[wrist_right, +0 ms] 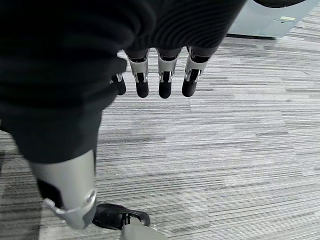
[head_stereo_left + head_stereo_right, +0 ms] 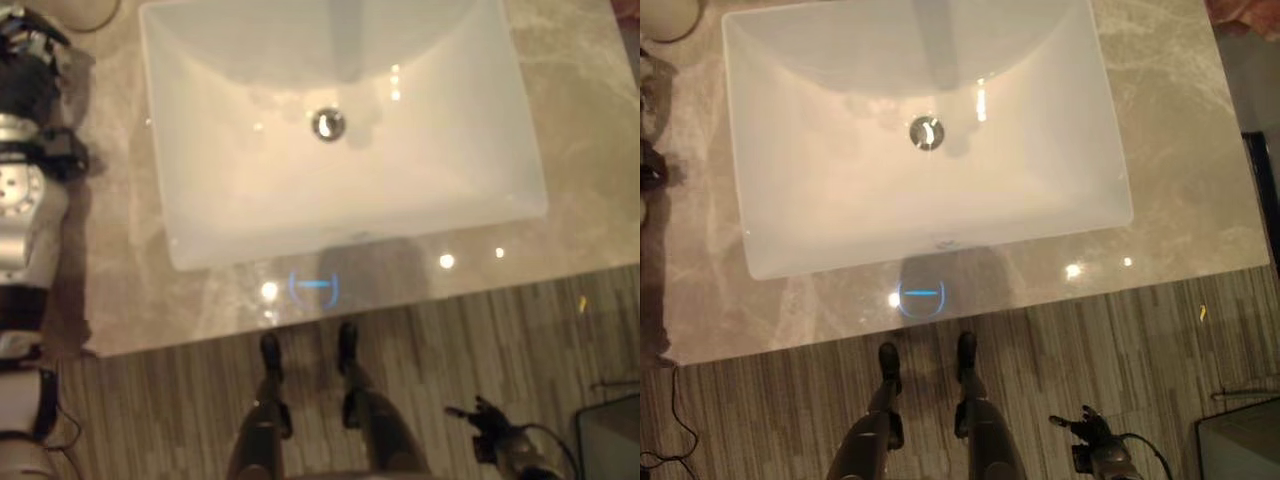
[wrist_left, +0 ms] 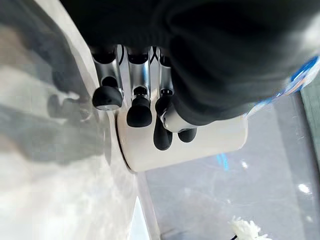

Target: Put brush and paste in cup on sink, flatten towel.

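- The left hand [image 3: 139,112] is located at the far left of the counter [image 2: 580,150], beside the cream cup [image 3: 210,142]. Its fingers are nearly closed, with the tips in front of the cup wall. No closed grasp is seen, and contact cannot be confirmed.
- The cup is judged rigid, smooth and probably breakable. A grasp around the wall is advised, not at the rim.
- A blue-and-white item [image 3: 304,75] is seen at the cup's far end. It is possibly the paste, judged light and soft-walled. The brush cannot be identified.
- The sink [image 2: 200,200] is glossy and white, with a metal drain [image 2: 328,124]. Both it and the polished counter are judged slippery.
- A pinkish soft item [image 2: 1240,12], possibly the towel, is seen at the far right corner of the counter.
- The right hand [image 1: 165,75] hangs over the striped floor [image 1: 225,165], fingers straight and holding nothing.
- A dark box [image 2: 612,440] stands on the floor at the right.
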You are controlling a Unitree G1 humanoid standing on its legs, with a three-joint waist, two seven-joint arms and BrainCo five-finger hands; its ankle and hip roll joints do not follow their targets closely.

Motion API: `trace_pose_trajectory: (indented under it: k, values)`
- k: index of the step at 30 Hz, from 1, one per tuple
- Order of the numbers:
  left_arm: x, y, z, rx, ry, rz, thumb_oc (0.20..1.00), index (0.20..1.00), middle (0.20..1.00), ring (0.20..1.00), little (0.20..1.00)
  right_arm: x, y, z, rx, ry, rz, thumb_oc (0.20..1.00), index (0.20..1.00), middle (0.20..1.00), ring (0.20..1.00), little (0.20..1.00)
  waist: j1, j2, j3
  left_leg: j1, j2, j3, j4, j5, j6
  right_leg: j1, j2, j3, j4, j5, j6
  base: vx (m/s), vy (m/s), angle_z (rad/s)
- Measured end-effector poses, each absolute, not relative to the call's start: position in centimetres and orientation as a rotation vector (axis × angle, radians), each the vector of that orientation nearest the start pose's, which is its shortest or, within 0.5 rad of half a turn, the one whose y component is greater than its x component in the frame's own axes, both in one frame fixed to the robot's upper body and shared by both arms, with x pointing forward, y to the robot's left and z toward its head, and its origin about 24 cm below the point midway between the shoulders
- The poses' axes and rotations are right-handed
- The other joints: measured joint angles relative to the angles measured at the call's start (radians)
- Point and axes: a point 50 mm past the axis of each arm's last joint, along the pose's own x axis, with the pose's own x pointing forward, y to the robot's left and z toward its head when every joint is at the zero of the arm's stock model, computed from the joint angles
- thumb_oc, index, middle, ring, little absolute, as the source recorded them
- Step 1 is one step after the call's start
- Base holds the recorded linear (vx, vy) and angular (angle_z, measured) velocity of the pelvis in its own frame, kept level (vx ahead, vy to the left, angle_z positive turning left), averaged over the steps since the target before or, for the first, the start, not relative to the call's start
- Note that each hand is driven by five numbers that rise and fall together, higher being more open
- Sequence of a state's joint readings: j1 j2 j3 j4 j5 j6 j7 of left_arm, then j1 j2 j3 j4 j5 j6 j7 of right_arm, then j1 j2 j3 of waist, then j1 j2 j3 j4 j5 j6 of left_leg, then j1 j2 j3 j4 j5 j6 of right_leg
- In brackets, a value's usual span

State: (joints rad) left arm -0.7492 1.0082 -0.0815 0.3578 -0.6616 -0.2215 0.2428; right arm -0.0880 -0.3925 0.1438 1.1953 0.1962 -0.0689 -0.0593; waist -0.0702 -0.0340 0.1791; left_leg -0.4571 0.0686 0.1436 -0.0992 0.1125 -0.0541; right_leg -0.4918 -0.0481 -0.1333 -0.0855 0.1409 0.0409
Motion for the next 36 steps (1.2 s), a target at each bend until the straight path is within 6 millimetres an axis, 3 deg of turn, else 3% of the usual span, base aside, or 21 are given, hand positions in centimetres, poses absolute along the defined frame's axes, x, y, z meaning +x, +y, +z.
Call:
trace_pose_trajectory:
  k: [4, 11, 21, 28, 36]
  values:
    - [31.7, 30.7, 31.2, 0.228, -0.707, 0.321, 0.200, 0.200, 0.200, 0.200, 0.200, 13.8, -28.9, -12.8, -0.306, 1.021, -0.243, 1.000, 1.000, 1.000, 1.000, 1.000, -0.008, -0.002, 0.001, -0.004, 0.000, 0.008, 0.000, 0.000, 0.000, -0.008, 0.001, 0.008, 0.000, 0.000, 0.000, 0.04, 0.021, -0.04]
    - [31.2, 31.3, 32.6, 0.237, -0.745, 0.363, 0.200, 0.200, 0.200, 0.200, 0.200, 13.8, -28.8, -12.8, -0.311, 1.020, -0.236, 1.000, 1.000, 1.000, 1.000, 1.000, -0.013, -0.003, 0.000, -0.028, 0.002, 0.011, 0.000, 0.000, 0.000, -0.036, 0.003, 0.013, 0.000, 0.007, 0.001, 0.01, 0.001, -0.03]
    - [32.3, 32.4, 34.4, 0.242, -0.726, 0.458, 0.200, 0.200, 0.200, 0.200, 0.200, 13.9, -28.7, -12.8, -0.319, 1.017, -0.226, 1.000, 1.000, 1.000, 1.000, 1.000, -0.032, -0.011, -0.002, -0.032, 0.002, 0.010, 0.000, 0.000, 0.000, -0.038, 0.004, 0.013, 0.000, 0.008, 0.001, 0.00, 0.000, 0.00]
    - [31.3, 31.7, 33.7, 0.259, -0.756, 0.405, 0.200, 0.200, 0.200, 0.200, 0.200, 14.0, -28.7, -12.8, -0.319, 1.010, -0.225, 1.000, 1.000, 1.000, 1.000, 1.000, -0.031, -0.012, -0.002, -0.029, 0.002, 0.010, 0.000, 0.000, 0.000, -0.036, 0.003, 0.012, 0.000, 0.008, 0.001, 0.00, 0.000, 0.00]
    - [30.9, 33.3, 33.0, 0.274, -0.720, 0.463, 0.200, 0.200, 0.200, 0.200, 0.200, 14.1, -28.8, -12.7, -0.321, 1.002, -0.225, 1.000, 1.000, 1.000, 1.000, 1.000, -0.027, -0.012, -0.002, -0.025, 0.002, 0.009, 0.000, 0.001, 0.000, -0.031, 0.003, 0.010, 0.000, 0.009, 0.000, 0.00, 0.000, 0.00]
